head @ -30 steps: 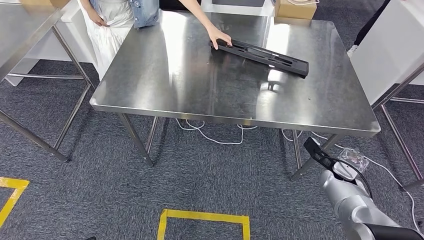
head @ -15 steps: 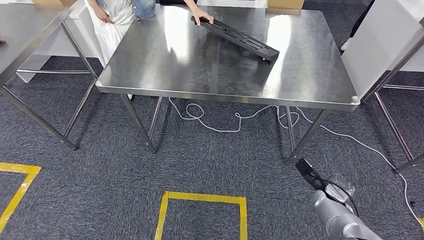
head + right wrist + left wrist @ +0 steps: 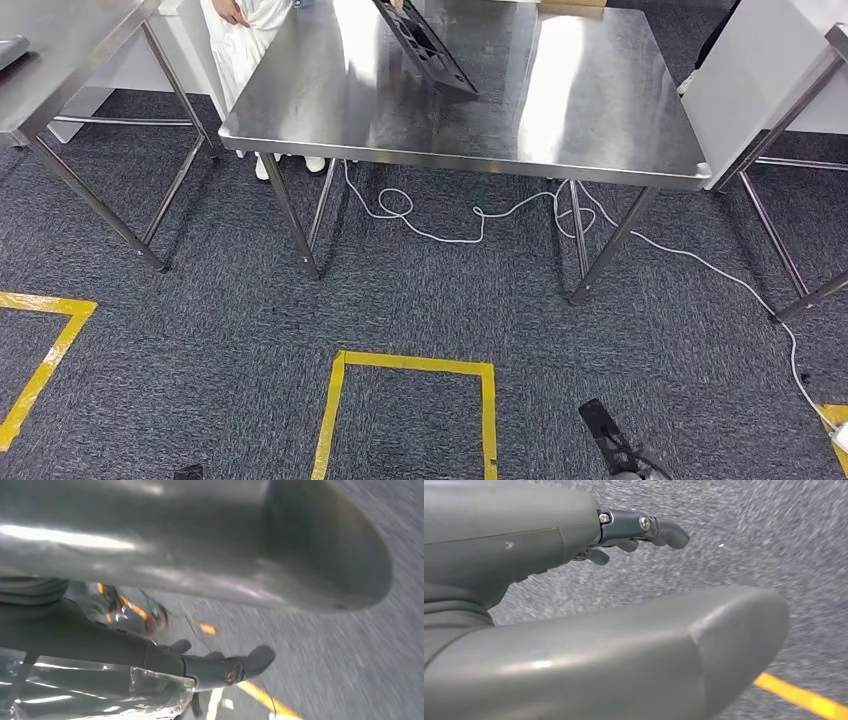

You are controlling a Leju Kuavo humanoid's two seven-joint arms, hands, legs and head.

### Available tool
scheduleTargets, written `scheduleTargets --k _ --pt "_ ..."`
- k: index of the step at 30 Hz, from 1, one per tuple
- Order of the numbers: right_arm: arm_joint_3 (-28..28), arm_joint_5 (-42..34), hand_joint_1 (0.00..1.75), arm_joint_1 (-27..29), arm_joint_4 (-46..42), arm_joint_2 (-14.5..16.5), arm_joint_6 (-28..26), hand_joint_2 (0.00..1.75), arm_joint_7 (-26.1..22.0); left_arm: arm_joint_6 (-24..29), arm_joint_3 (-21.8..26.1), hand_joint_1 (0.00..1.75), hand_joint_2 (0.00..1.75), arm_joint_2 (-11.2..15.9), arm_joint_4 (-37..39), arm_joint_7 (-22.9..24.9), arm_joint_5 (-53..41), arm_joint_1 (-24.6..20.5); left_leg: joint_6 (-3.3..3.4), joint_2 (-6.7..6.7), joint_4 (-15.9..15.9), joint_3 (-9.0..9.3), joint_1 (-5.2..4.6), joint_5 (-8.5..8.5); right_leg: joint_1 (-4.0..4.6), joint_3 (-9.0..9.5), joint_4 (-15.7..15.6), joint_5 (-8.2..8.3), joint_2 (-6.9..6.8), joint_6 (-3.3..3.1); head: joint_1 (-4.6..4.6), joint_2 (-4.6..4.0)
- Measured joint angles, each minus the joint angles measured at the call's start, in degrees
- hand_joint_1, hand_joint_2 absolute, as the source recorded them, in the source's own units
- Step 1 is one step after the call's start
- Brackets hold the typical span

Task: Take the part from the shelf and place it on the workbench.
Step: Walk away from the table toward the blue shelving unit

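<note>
The long black slotted plastic part [image 3: 425, 45] lay tilted at the far edge of the stainless-steel workbench [image 3: 600, 150], one end raised, which suggested that the person [image 3: 245, 15] standing at the far side of the workbench was lifting it. The part was therefore on the workbench, not in either robot hand.

The left hand [image 3: 574, 605] hung over the grey carpet floor [image 3: 200, 330], well apart from the workbench. Its fingers [image 3: 659, 527] were extended and separated, with nothing between them; the hand was released. This posture was consistent with an arm at rest while the robot stood back from the workbench.

The right hand [image 3: 190, 605] also hung near the floor, on the near side of the workbench. Its dark fingers [image 3: 250, 662] were extended with nothing clearly gripped. A clear film [image 3: 95, 690] lay close beside them; contact could not be determined.

A white cable [image 3: 460, 232] ran beneath the workbench. Yellow floor tape [image 3: 410, 362] marked a square on the near side, probably a standing position.
</note>
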Motion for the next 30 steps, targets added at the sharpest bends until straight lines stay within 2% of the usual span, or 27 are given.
scheduleTargets --k 1,2,3,4,5,6,7,8,9,10,12,13,14,15,16,17,19,20,21,23,24,25,27,28,29,30 --pt "-0.5 -0.3 0.00 0.8 0.1 0.3 0.7 0.00 -0.4 0.0 0.0 0.00 0.00 -0.1 0.0 0.1 -0.3 0.0 -0.30 0.07 0.1 -1.34 0.08 1.04 -0.20 2.01 -0.8 1.52 0.00 0.91 0.00 0.00" --pt "-1.1 -0.7 0.00 1.4 0.2 0.6 1.5 0.00 -0.9 -0.1 -0.1 0.00 0.00 -0.2 0.0 0.3 -0.7 -0.1 -0.70 0.11 0.2 -2.52 0.10 2.04 -0.45 5.18 -3.6 2.13 -0.01 1.46 0.00 0.00" --pt "-1.8 -1.4 0.00 2.0 0.3 1.0 2.7 0.44 -1.5 -0.1 -0.2 0.00 0.00 -0.2 0.0 0.5 -1.2 -0.2 -1.15 0.13 0.4 -3.50 0.04 2.93 -0.40 9.35 -8.6 1.39 0.02 1.56 0.08 0.00" --pt "-2.5 -2.2 0.00 2.6 0.3 1.5 4.0 0.87 -2.2 -0.2 -0.3 0.00 0.00 -0.2 -0.1 0.7 -1.8 -0.3 -1.61 0.17 0.6 -4.19 -0.09 3.84 -0.34 12.72 -13.4 -0.11 0.13 1.14 0.03 0.00" --pt "-3.3 -3.1 0.00 3.3 0.4 2.1 5.3 1.31 -3.0 -0.2 -0.4 0.00 0.00 -0.1 -0.1 0.8 -2.3 -0.5 -1.90 0.23 0.6 -4.62 -0.20 4.79 -0.44 15.03 -17.1 -1.55 0.24 0.68 -0.02 0.00" --pt "-4.1 -3.8 0.00 4.0 0.5 2.6 6.6 1.75 -3.6 -0.3 -0.6 0.00 0.00 0.0 -0.1 1.0 -2.7 -0.5 -2.08 0.30 0.4 -4.87 -0.21 5.72 -0.42 16.01 -18.9 -2.30 0.34 0.37 -0.12 0.00" --pt "-4.8 -4.2 0.00 4.8 0.8 3.1 7.6 1.75 -3.8 -0.3 -0.7 0.00 0.00 0.2 -0.1 1.2 -3.0 -0.6 -2.24 0.36 0.2 -5.00 -0.12 6.61 -0.65 15.30 -18.6 -2.20 0.30 0.03 -0.31 0.00" --pt "-5.5 -4.5 0.00 5.7 1.0 3.6 8.5 1.75 -3.7 -0.3 -0.8 0.00 0.00 0.2 0.0 1.4 -3.3 -0.5 -2.40 0.40 0.4 -5.27 0.09 6.31 -0.81 14.67 -18.2 -1.69 0.09 -0.27 -0.40 0.00" --pt "-6.0 -4.5 0.00 6.5 1.2 4.0 9.3 1.75 -3.3 -0.3 -0.9 0.00 0.00 0.2 0.0 1.6 -3.5 -0.5 -2.65 0.44 1.6 -5.67 0.25 4.54 -0.71 13.92 -17.7 -1.19 -0.17 -0.78 -0.46 0.00" --pt "-6.4 -4.6 0.00 7.3 1.4 4.3 10.0 1.75 -2.9 -0.3 -1.0 0.00 0.00 0.2 0.0 1.8 -3.8 -0.4 -2.92 0.44 4.1 -6.29 0.37 1.45 -0.62 12.98 -17.6 -0.54 -0.41 -1.40 -0.55 0.00" --pt "-7.2 -4.7 0.00 8.2 1.6 4.7 10.7 1.75 -2.4 -0.3 -1.3 0.00 0.00 0.2 0.0 2.0 -4.2 -0.4 -3.18 0.44 12.1 -7.61 0.45 -6.05 -0.31 11.35 -17.5 1.01 -0.62 -2.17 -0.69 0.00" --pt "-7.5 -4.7 0.00 8.5 1.6 4.8 10.8 1.75 -2.4 -0.3 -1.4 0.00 0.00 0.2 0.0 2.1 -4.3 -0.5 -3.17 0.42 16.2 -7.84 0.45 -8.24 -0.14 10.46 -17.4 1.82 -0.65 -2.27 -0.79 0.00" --pt "-7.7 -4.7 0.00 8.7 1.6 4.9 10.9 1.75 -2.3 -0.3 -1.5 0.00 0.00 0.2 0.0 2.1 -4.4 -0.5 -3.02 0.41 19.0 -7.41 0.44 -8.89 0.04 9.56 -17.3 2.61 -0.65 -2.29 -0.81 0.00" --pt "-7.9 -4.8 0.00 8.9 1.7 5.0 11.1 1.75 -2.3 -0.3 -1.6 0.00 0.00 0.2 0.0 2.1 -4.4 -0.5 -2.76 0.40 20.0 -6.08 0.43 -8.36 0.19 8.65 -17.2 3.35 -0.63 -2.27 -0.84 0.00" --pt "-8.1 -4.8 0.00 9.0 1.7 5.0 11.3 1.75 -2.1 -0.3 -1.7 0.00 0.00 0.2 0.0 2.1 -4.5 -0.6 -2.38 0.36 18.9 -3.65 0.41 -7.32 0.33 7.68 -17.1 4.05 -0.56 -2.20 -0.84 0.00" --pt "-8.3 -5.0 0.00 9.1 1.7 5.0 11.6 1.75 -1.9 -0.3 -1.7 0.00 0.00 0.2 0.0 2.1 -4.5 -0.7 -1.93 0.21 15.8 -0.45 0.36 -6.93 0.41 6.92 -17.0 4.68 -0.47 -2.10 -0.83 0.00" --pt "-8.9 -5.5 0.00 9.2 1.8 5.2 12.3 1.75 -1.3 -0.4 -1.9 0.00 0.00 0.2 0.0 2.1 -4.8 -1.1 -1.27 -0.18 7.8 5.89 0.10 -8.60 0.63 5.91 -16.9 5.78 -0.34 -1.60 -0.79 0.00" --pt "-9.2 -5.7 0.00 9.3 1.8 5.3 12.6 1.75 -1.2 -0.4 -2.1 0.00 0.00 0.2 0.0 2.1 -5.0 -1.3 -1.08 -0.31 5.0 7.57 -0.16 -9.73 0.64 5.68 -16.9 6.28 -0.34 -1.24 -0.78 0.00" --pt "-9.5 -5.9 0.00 9.5 1.8 5.3 12.7 1.75 -1.3 -0.4 -2.2 0.00 0.00 0.2 -0.1 2.2 -5.2 -1.4 -0.94 -0.31 3.5 8.25 -0.45 -10.22 0.63 5.50 -17.1 6.78 -0.38 -0.80 -0.79 0.00" --pt "-9.9 -6.0 0.00 9.9 1.8 5.4 12.7 1.75 -1.6 -0.4 -2.4 0.00 0.00 0.1 -0.1 2.3 -5.5 -1.5 -0.41 -0.01 2.5 7.63 -0.74 -9.09 0.60 5.04 -17.1 7.41 -0.39 -0.09 -0.80 0.00" --pt "-10.1 -6.0 0.00 10.1 1.9 5.4 12.7 1.75 -1.8 -0.4 -2.5 0.00 0.00 0.0 -0.1 2.4 -5.6 -1.6 0.05 0.13 2.0 7.02 -0.71 -8.12 0.65 4.45 -16.3 6.46 -0.34 -0.16 -0.72 0.00" --pt "-10.3 -6.0 0.00 10.3 1.9 5.3 12.8 1.75 -2.0 -0.4 -2.6 0.00 0.00 0.0 -0.1 2.4 -5.7 -1.7 0.43 0.26 1.5 6.17 -0.64 -7.05 0.71 3.53 -14.5 4.50 -0.27 -0.48 -0.62 0.00" --pt "-10.5 -6.0 0.00 10.5 2.0 5.3 12.8 1.75 -2.2 -0.4 -2.6 0.00 0.00 -0.2 -0.1 2.5 -5.9 -1.9 0.91 0.36 1.2 4.13 -0.66 -5.11 0.68 1.32 -8.2 -1.22 -0.13 -1.35 -0.45 0.00" --pt "-10.5 -6.0 0.00 10.5 2.0 5.2 12.8 1.75 -2.2 -0.4 -2.6 0.00 0.00 -0.2 -0.1 2.5 -5.9 -2.0 0.89 0.41 1.2 3.04 -0.75 -4.20 0.67 0.54 -4.6 -3.17 -0.09 -1.31 -0.45 0.00" --pt "-10.6 -6.0 0.00 10.6 2.0 5.1 12.8 1.75 -2.2 -0.5 -2.7 0.00 0.00 -0.2 -0.1 2.5 -6.0 -2.0 0.85 0.47 1.3 1.94 -0.83 -3.28 0.66 0.36 -1.7 -3.85 -0.07 -0.90 -0.43 0.00" --pt "-10.7 -6.0 0.00 10.6 2.0 5.0 12.8 1.75 -2.2 -0.5 -2.7 0.00 0.00 -0.3 -0.1 2.5 -6.0 -2.0 0.77 0.54 1.3 0.81 -0.92 -2.31 0.67 1.00 -0.2 -3.32 -0.07 -0.27 -0.44 0.00"
